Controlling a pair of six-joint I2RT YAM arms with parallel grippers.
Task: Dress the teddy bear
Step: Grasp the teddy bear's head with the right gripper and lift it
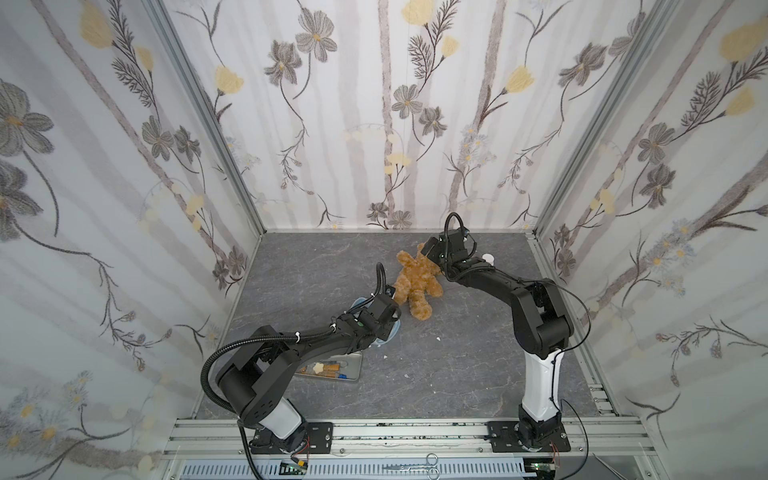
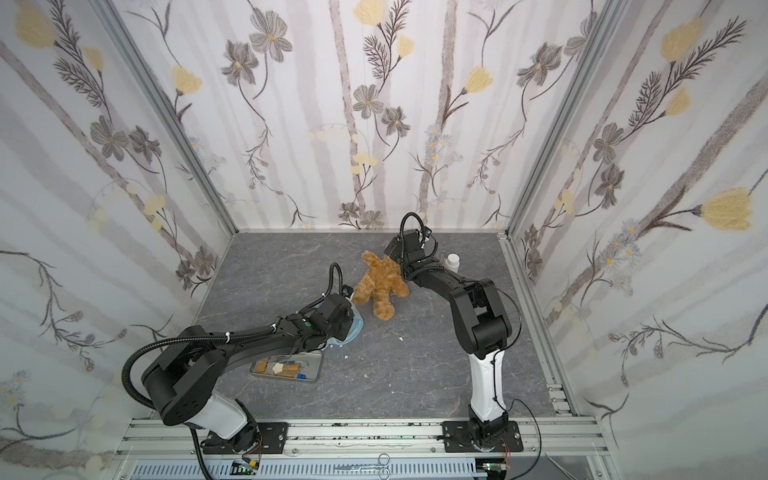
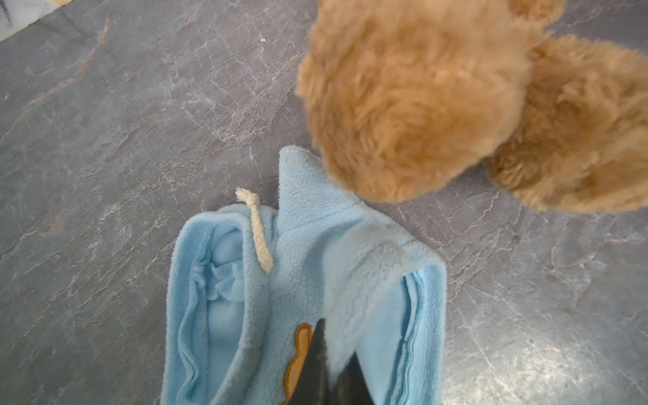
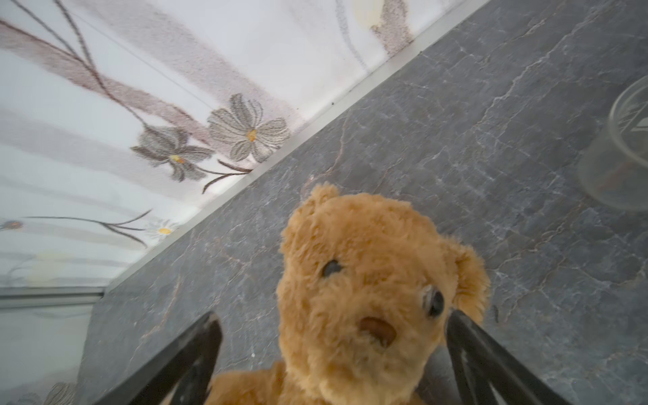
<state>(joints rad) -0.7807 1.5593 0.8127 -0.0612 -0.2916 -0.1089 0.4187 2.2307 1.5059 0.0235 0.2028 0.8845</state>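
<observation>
The teddy bear [image 1: 417,282] [image 2: 380,284], golden-brown and curly-furred, lies on the grey slate-look table with its head toward the back wall. My right gripper [image 4: 331,329] [image 1: 430,254] is open. Its fingers [image 4: 207,336] stand either side of the bear's face [image 4: 368,280], and one finger is close against the ear. A light blue fleece shirt [image 3: 301,252] [image 2: 353,328] with a cream cord [image 3: 257,235] and an orange emblem [image 3: 298,354] lies beside the bear's leg [image 3: 420,98]. My left gripper [image 3: 328,338] is shut on a fold of this shirt.
A metal tray [image 1: 351,370] [image 2: 316,365] with small items sits under the left arm. A white-capped bottle [image 1: 489,258] [image 2: 453,259] stands behind the right wrist, and a clear jar [image 4: 617,150] is near the bear's head. The back wall is close. Scissors [image 1: 415,467] lie on the front rail.
</observation>
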